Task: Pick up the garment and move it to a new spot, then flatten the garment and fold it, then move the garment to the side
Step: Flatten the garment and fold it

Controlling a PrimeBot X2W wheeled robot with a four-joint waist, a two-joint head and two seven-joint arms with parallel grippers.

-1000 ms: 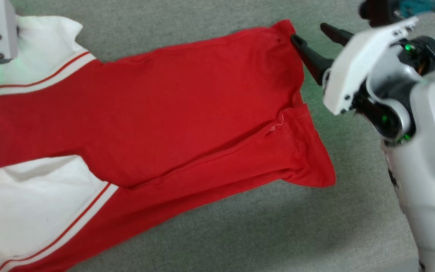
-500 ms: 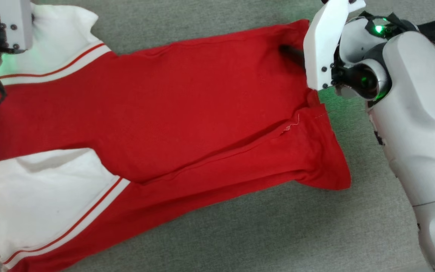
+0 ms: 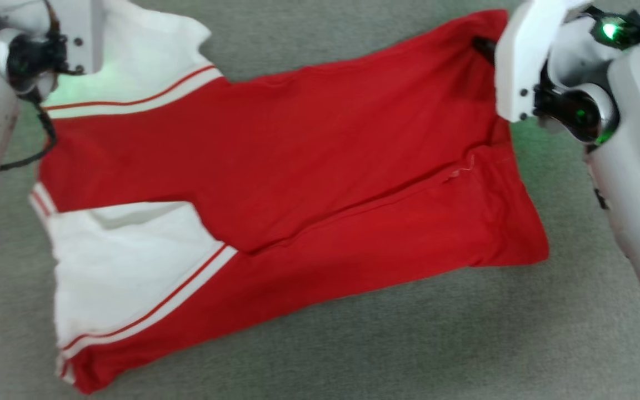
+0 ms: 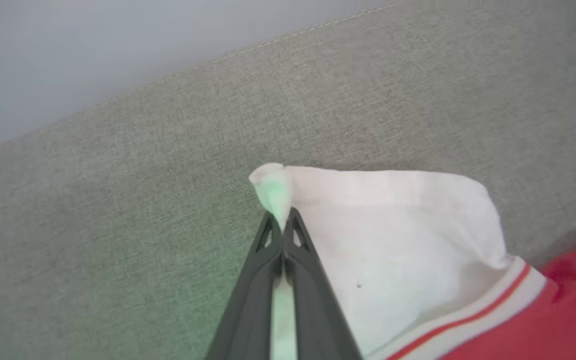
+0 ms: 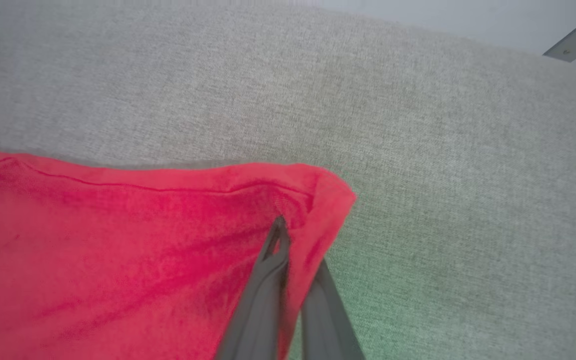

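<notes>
A grey woven cushion point(image 3: 353, 344) with a stitched seam point(image 4: 313, 28) along its edge, like a sofa or bed, hints at a home-like room. Beyond it is a plain pale backdrop point(image 4: 93, 50); more cannot be told.

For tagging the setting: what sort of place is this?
Probably indoors, on a sofa or padded bench: grey woven fabric under the shirt, a stitched seam along its edge, and a plain pale wall behind.
</notes>
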